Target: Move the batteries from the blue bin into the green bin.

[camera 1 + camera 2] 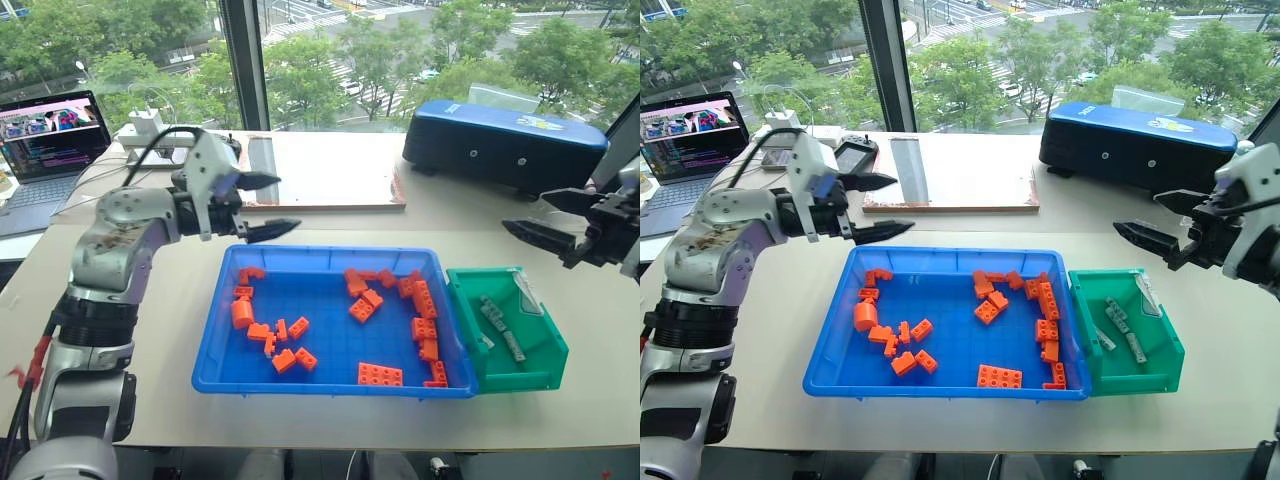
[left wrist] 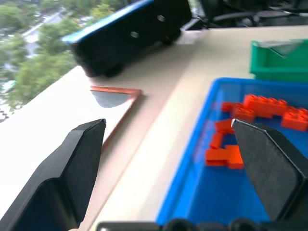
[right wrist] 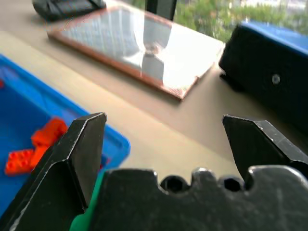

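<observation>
The batteries point(image 1: 1118, 325) all lie in the green bin point(image 1: 1160, 368), long axes running 11 to 5 o'clock, at 7 o'clock below the spread, empty right gripper point(image 1: 1160, 222). The left gripper point(image 1: 875, 207), likewise spread, hovers over the blue bin point(image 1: 830, 372), where only orange bricks point(image 1: 995, 376) show.

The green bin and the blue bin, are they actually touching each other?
Touching. In the right eye view the green bin's left wall sits flush against the blue bin's right rim, with no table surface showing between them.
</observation>
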Robot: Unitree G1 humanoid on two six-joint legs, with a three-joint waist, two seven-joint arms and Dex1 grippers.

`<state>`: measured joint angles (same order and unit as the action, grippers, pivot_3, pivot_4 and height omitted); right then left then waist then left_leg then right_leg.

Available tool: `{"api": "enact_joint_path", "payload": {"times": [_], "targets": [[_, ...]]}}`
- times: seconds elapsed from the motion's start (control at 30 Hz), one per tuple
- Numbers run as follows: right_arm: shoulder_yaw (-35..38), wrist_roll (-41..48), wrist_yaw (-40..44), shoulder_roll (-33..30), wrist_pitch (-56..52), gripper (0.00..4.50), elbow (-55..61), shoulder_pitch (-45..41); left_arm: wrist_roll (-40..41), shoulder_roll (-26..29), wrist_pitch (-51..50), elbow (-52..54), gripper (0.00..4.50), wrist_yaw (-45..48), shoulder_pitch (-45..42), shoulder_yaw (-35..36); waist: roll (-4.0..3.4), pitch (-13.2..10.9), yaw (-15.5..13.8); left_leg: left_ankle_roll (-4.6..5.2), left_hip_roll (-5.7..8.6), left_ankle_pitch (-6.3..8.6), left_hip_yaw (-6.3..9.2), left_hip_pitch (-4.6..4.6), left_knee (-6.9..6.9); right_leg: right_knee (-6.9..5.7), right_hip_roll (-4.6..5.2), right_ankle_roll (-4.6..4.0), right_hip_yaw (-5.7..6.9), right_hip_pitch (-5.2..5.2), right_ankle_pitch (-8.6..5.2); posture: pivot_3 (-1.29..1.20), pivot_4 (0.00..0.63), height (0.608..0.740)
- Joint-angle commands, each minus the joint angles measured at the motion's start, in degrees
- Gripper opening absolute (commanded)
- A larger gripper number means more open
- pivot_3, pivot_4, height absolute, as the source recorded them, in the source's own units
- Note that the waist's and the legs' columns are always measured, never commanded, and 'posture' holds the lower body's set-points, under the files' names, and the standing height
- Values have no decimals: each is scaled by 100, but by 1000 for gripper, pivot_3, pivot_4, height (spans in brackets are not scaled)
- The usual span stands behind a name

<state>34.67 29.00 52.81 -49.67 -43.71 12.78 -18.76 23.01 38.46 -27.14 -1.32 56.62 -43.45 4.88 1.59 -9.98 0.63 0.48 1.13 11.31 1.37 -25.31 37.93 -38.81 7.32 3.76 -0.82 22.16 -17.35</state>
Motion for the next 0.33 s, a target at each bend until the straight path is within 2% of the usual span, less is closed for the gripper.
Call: {"api": "enact_joint_path", "payload": {"times": [0.03, 0.1, 0.17, 0.33], "targets": [[497, 113, 139, 29, 404, 4467, 104, 652, 263, 64, -116, 53, 4500, -284, 282, 561, -1, 0, -1, 0, 2, 0, -3, 0, 0, -4, 5, 0, -3, 2, 0, 0, 150, 732], [602, 78, 100, 92, 500, 4467, -69, 1026, 445, 189, -390, 104, 4500, -317, 656, 833, -1, 1, 8, 0, 1, 0, 0, 1, 0, -6, 5, 0, 1, 0, 0, 0, 150, 732], [559, 241, 15, 158, 471, 4467, -204, 1025, 429, 237, -398, 183, 4500, -367, 894, 869, -2, 1, 44, 0, 2, 0, -2, 3, 0, -6, 5, 0, -1, 2, 0, 0, 150, 732], [107, 32, -65, 90, 831, 4467, -336, 1003, 598, 250, -607, -83, 4500, -226, 839, 816, -2, 1, 44, -2, 2, -9, -3, 16, 0, -8, 0, -1, -4, -2, 0, 0, 150, 732]]}}
